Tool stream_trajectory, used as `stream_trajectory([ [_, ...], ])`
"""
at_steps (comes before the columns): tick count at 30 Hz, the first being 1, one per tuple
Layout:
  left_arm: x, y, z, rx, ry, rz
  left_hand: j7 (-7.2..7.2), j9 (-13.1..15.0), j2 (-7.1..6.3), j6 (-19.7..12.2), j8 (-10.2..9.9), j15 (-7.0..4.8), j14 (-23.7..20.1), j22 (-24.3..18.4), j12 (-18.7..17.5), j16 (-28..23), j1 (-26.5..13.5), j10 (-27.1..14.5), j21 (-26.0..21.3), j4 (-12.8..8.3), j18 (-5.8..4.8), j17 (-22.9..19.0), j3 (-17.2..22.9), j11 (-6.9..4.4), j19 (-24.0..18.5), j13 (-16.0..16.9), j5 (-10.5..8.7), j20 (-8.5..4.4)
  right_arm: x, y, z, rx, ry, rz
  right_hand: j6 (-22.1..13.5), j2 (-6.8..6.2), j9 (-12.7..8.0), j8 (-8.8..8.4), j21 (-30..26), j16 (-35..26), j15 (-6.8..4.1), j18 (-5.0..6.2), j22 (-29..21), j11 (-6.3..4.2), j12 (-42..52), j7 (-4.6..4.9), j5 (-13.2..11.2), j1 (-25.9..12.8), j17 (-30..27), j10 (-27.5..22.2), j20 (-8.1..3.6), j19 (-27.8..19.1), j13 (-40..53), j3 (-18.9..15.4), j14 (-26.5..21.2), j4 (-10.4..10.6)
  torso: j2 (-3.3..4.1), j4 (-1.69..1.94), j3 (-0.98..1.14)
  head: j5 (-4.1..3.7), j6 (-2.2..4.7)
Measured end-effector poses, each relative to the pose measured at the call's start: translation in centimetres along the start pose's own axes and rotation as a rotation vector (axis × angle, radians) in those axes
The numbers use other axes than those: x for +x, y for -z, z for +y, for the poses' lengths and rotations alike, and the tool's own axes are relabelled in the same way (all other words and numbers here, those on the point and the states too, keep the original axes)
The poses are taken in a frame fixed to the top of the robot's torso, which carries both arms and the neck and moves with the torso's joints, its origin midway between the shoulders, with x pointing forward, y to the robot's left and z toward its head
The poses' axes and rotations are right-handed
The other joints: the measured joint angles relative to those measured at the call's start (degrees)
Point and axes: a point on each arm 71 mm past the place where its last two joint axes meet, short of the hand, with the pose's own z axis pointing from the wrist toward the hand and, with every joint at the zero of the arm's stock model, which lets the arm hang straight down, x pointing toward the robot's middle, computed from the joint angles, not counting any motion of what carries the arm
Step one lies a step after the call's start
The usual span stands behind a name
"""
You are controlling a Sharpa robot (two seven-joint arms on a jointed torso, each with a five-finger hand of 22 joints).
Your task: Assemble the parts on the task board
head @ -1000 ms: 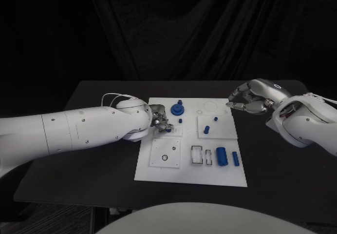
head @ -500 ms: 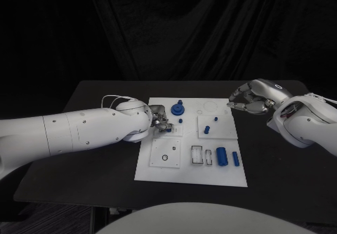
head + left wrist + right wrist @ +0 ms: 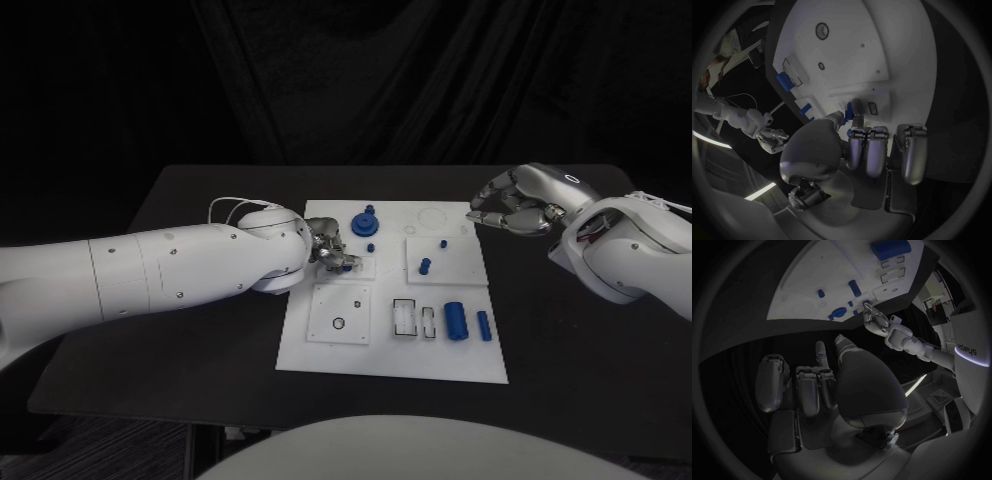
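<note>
From my seat at the controls, the white board (image 3: 332,355) lay in the middle of the black table (image 3: 173,330), and I placed everything against it.

On the board's near strip, toward its right side, a thick blue cylinder (image 3: 456,320) lay flat with a thinner blue pin (image 3: 483,326) just beside it on the right. Left of the cylinder were two small rectangular slots (image 3: 405,316), and further left a square plate with a small dark ring (image 3: 336,323) on it.

Midway up the board, a short blue peg (image 3: 424,266) sat on the right-hand square plate, with a tiny blue piece (image 3: 443,242) beyond it.

My left hand (image 3: 329,250) was over the board's left edge at about that same depth. In the left wrist view the fingers (image 3: 869,150) were curled in, and a fingertip and the thumb met at a small blue part (image 3: 849,117) right over a raised white block on the board; I could not tell for certain that the part was gripped rather than merely touched.

At the board's far side, a larger blue knob (image 3: 364,222) stood upright just beyond that hand.

My right hand (image 3: 516,210) hung off the board's far right corner, over the bare table, fingers curled inward around nothing I could see.
</note>
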Motion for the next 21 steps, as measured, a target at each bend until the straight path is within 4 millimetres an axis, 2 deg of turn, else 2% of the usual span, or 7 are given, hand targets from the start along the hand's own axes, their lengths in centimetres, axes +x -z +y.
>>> stream_trajectory([
  [2,-0.01,0.01,0.04,-0.001,-0.001,0.002,0.07,0.00,-0.20,-0.07,-0.22,0.00,0.00,0.00,0.00,0.00,-0.42,0.00,0.00,0.03,0.00,0.00,-0.41,0.00,0.00,0.00,-0.51,0.00,0.03,0.01,-0.01,0.001,0.000,0.002,0.00,0.00,-0.03,0.00,0.00,0.00,0.00,0.01,0.00,0.00,0.00,0.00,0.09,0.00,0.00,0.00,0.00,0.00,0.00,0.00,0.00,0.00,-0.01,0.00,0.00,0.04,0.00],
  [10,-0.04,0.03,0.17,-0.004,-0.003,0.007,0.37,0.03,0.63,0.05,-0.72,0.21,-0.21,0.00,0.00,0.00,-2.30,0.00,0.00,0.06,0.00,-0.01,-1.64,0.00,0.00,0.00,-1.21,0.00,0.15,0.02,-0.03,0.005,0.000,0.012,0.21,-0.30,-0.15,0.00,0.00,0.00,0.00,0.01,-0.01,0.00,0.00,-0.21,1.00,0.30,0.00,0.00,0.00,0.00,0.00,0.16,0.00,-0.16,-0.01,0.01,-0.01,0.23,0.00],
  [13,-0.05,0.04,0.19,-0.004,-0.003,0.007,0.37,0.39,0.80,0.05,-1.03,0.21,-0.21,0.00,0.00,0.00,-2.13,0.00,0.00,-0.08,0.00,-0.01,-1.78,0.00,0.00,0.00,1.29,0.00,0.18,0.02,-0.05,0.007,0.000,0.015,0.21,-0.07,-0.15,0.00,0.00,0.00,0.00,0.01,-0.01,0.00,0.00,-0.21,1.34,0.53,0.00,0.00,0.00,0.00,0.00,0.16,0.00,-0.16,-0.01,0.01,-0.03,0.23,0.00],
  [16,-0.06,0.03,0.20,-0.002,-0.002,0.006,0.25,0.53,1.14,0.18,-1.17,0.21,-0.21,0.00,0.00,0.00,-1.27,0.00,0.00,-0.08,0.00,-0.01,-1.78,0.00,0.00,0.00,2.69,0.00,0.19,0.02,-0.06,0.008,0.000,0.017,0.21,-0.07,-0.15,0.00,0.00,0.00,0.00,0.01,-0.01,0.00,0.00,-0.21,1.34,0.53,0.00,0.00,0.00,0.00,-0.01,0.16,0.00,-0.16,-0.01,0.02,-0.03,0.23,0.00],
  [18,-0.05,0.02,0.22,-0.002,-0.001,0.005,0.16,0.70,1.22,0.27,-1.18,0.21,-0.21,0.00,0.00,0.00,-0.91,0.00,0.00,-0.08,0.00,-0.01,-1.78,0.00,0.00,0.00,3.37,0.00,0.20,0.03,-0.07,0.009,0.000,0.018,0.21,-0.07,-0.20,0.00,0.00,0.00,0.00,0.01,-0.01,0.00,0.00,-0.21,1.34,0.53,0.00,0.00,0.00,0.00,-0.01,0.16,0.00,-0.16,-0.01,0.03,-0.03,0.22,0.00],
  [21,-0.04,0.03,0.27,0.001,0.001,0.003,0.20,0.72,1.22,0.31,-1.19,0.21,-0.21,0.03,0.00,0.00,-0.91,0.00,0.00,-0.08,0.00,-0.01,-1.78,0.00,0.00,0.00,3.30,0.00,0.21,0.04,-0.09,0.010,0.000,0.019,0.21,-0.07,-0.20,0.00,0.00,0.00,0.00,0.00,-0.01,0.00,0.00,-0.21,1.34,0.53,0.00,0.00,0.00,0.00,-0.01,0.16,0.00,-0.16,-0.01,0.03,-0.03,0.34,0.00],
])
